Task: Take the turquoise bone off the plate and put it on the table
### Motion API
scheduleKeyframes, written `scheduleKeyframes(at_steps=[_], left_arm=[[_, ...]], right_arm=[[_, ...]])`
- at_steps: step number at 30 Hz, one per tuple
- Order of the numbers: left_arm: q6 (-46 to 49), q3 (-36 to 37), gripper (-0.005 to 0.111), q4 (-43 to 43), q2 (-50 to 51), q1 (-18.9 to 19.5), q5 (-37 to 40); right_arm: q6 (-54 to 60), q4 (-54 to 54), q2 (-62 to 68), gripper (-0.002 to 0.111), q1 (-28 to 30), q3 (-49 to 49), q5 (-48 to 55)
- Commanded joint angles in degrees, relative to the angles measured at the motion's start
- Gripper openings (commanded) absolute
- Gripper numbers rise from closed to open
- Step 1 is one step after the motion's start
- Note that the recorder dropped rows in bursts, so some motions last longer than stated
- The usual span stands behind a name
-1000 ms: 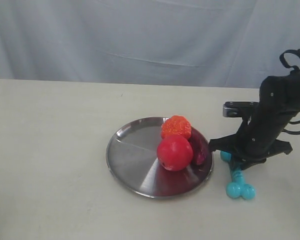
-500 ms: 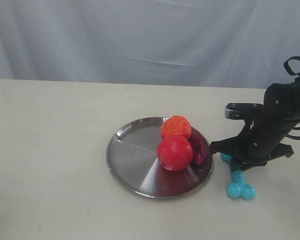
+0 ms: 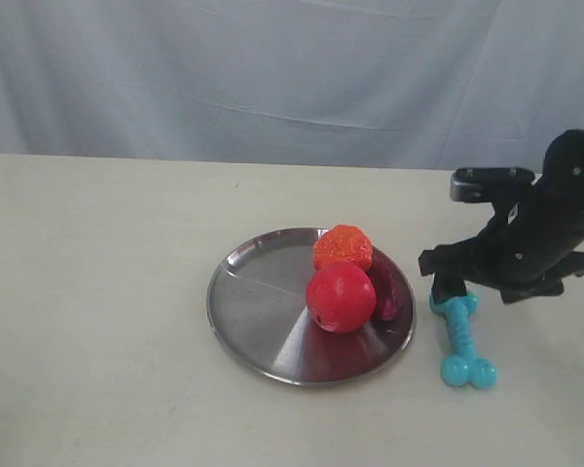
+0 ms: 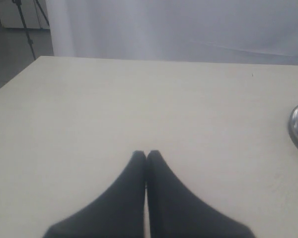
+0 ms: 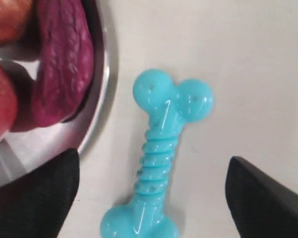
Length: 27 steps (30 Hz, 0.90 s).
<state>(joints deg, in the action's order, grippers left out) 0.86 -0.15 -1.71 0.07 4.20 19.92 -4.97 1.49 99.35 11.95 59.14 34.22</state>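
Turquoise bone (image 3: pixel 462 341) was found flat on the table (image 3: pixel 97 292), just right of the plate (image 3: pixel 258 311) and clear of its rim. Its long axis ran far to near, with the near knobs leaning slightly right. Right gripper (image 5: pixel 153 166) hung directly over the bone's far half with its jaws spread wide to either side of the shaft and holding nothing. Left gripper (image 4: pixel 146 156) was pressed together over bare table well left of the plate, so the right arm was far nearer. Judgement: placement looked complete, and a straight lift would clear it.
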Motion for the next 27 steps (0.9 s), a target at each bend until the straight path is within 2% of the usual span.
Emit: scheduleKeyframes(at_steps=[1,6,8,9,10,11,12,13,18,25,27], left_arm=[[-0.24,0.15,0.000,-0.12,-0.07,0.26,-0.31],[-0.24,0.15,0.000,-0.12,-0.07,0.26,-0.31],[-0.24,0.15,0.000,-0.12,-0.07,0.26,-0.31],[-0.24,0.15,0.000,-0.12,-0.07,0.26,-0.31],[-0.24,0.15,0.000,-0.12,-0.07,0.26,-0.31],[-0.24,0.15,0.000,-0.12,-0.07,0.26,-0.31],[-0.24,0.15,0.000,-0.12,-0.07,0.26,-0.31],[-0.24,0.15,0.000,-0.12,-0.07,0.26,-0.31],[-0.24,0.15,0.000,-0.12,-0.07,0.26,-0.31],[-0.24,0.15,0.000,-0.12,-0.07,0.26,-0.31],[-0.24,0.15,0.000,-0.12,-0.07,0.26,-0.31]], right_arm=[[1.19,-0.50,-9.39,0.073,-0.13,0.02,0.48],[1.43,-0.50,-20.09,0.069,-0.13,0.02,1.56],[2.14,-0.50,-24.16,0.062,-0.13,0.02,2.75],[2.50,-0.50,-29.15,0.048,-0.13,0.02,4.93],[2.63,-0.50,-30.96,0.041,-0.13,0.02,5.92],[2.60,-0.50,-35.69,0.021,-0.13,0.02,8.20],[2.91,-0.50,-37.73,0.013,-0.13,-0.08,8.61],[3.52,0.02,-43.50,0.000,-0.37,-1.11,7.36],[4.22,0.62,-68.17,-0.001,-5.53,-10.30,-2.53],[2.17,1.03,-97.15,-0.001,-6.71,-23.68,0.26],[2.17,1.03,-99.35,-0.001,-6.71,-26.65,0.78]])
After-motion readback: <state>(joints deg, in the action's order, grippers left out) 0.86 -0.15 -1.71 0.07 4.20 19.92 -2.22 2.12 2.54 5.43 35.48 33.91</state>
